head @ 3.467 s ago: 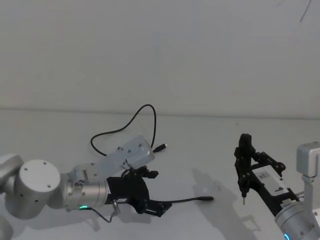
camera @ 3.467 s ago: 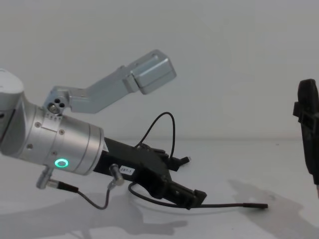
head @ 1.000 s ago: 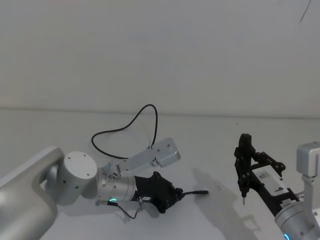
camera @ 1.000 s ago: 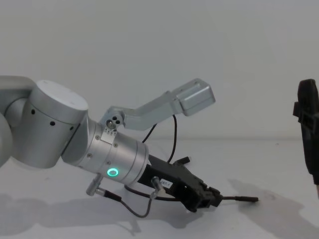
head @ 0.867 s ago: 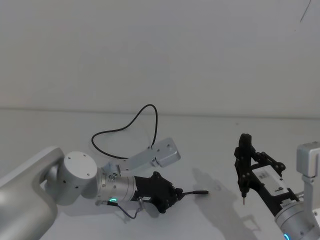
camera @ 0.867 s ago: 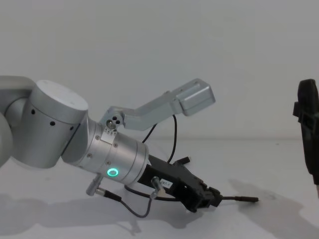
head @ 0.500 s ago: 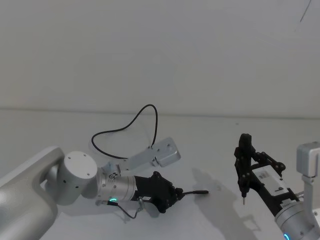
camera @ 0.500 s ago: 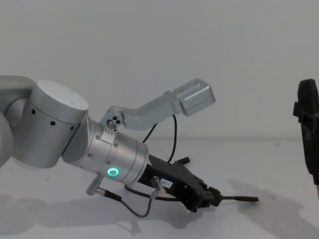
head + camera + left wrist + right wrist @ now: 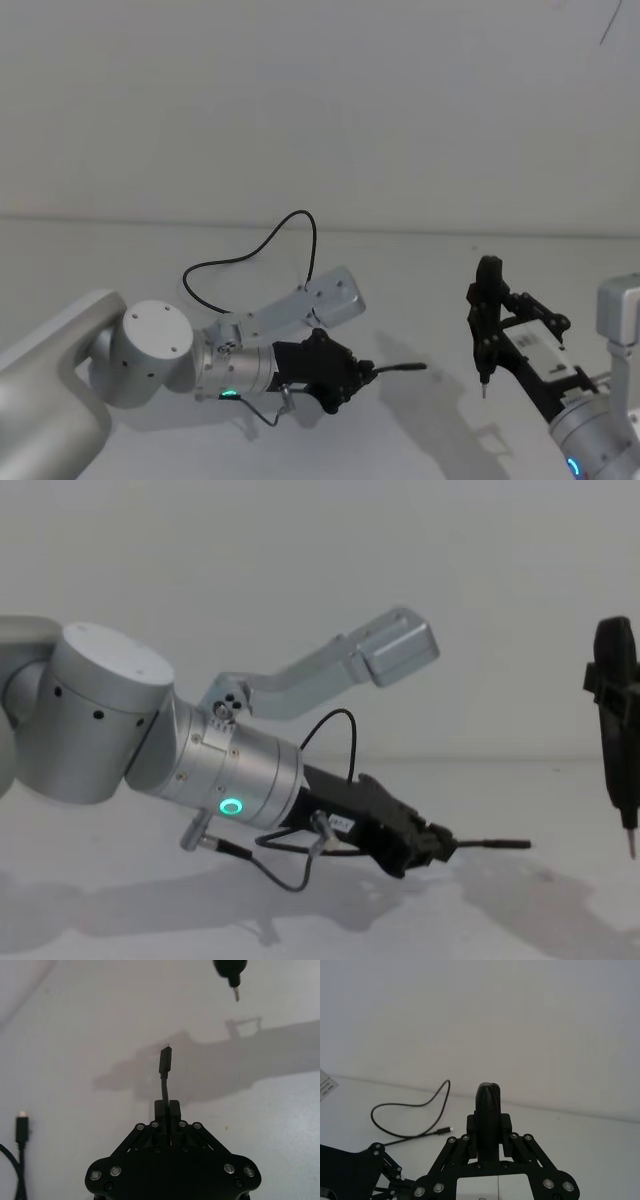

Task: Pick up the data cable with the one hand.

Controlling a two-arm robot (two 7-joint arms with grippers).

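Note:
The data cable [image 9: 291, 219] is a thin black cord curling over the white table [image 9: 430, 280]. My left gripper [image 9: 366, 372] is shut on it close to its slim black plug [image 9: 411, 367], which juts forward just above the table. In the left wrist view the plug [image 9: 165, 1060] sticks straight out past the closed fingers [image 9: 160, 1108], and the silver-tipped plug [image 9: 22, 1127] lies on the table. In the chest view the left gripper [image 9: 441, 845] holds the plug [image 9: 506, 844] level. My right gripper [image 9: 483, 385] stands upright at the right, shut on a black tool with a thin metal tip.
The cable's loop [image 9: 340, 718] rises behind the left wrist. A short grey wire [image 9: 268, 862] hangs under the left wrist. The table [image 9: 540, 790] is bare between the two arms. From the right wrist, the cable [image 9: 415, 1106] curls far beyond the right gripper [image 9: 489, 1097].
The left gripper slid along the cable toward the slim plug and shut on it; in the last half second it rose, lifting that end. The right gripper shifted slightly.

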